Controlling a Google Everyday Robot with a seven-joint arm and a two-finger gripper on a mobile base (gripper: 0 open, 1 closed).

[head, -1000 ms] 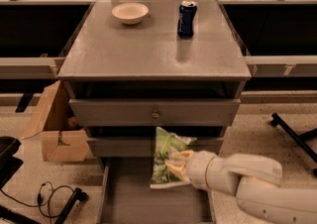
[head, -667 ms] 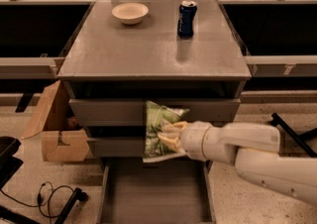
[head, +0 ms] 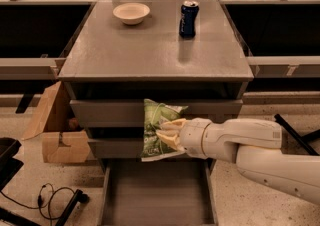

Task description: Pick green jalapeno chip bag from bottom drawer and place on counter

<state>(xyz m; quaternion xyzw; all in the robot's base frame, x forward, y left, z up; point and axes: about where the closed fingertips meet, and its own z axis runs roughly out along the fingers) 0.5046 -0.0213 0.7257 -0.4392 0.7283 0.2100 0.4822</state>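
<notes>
Cream two-fingered hand (head: 161, 132) pinches the crinkly green-and-white foil chip bag (head: 154, 115), seemingly clear above the open grey bottom drawer (head: 155, 195).

The crinkly green-and-white chip bag (head: 154, 118) is held upright, clamped by the gripper (head: 165, 133), above the pulled-out bottom drawer (head: 155, 197) and below the grey worktop (head: 140, 45).

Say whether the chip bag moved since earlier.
Yes, upward: the gripper, before the drawer fronts, has lifted the chip bag from the bottom drawer toward the counter.
</notes>
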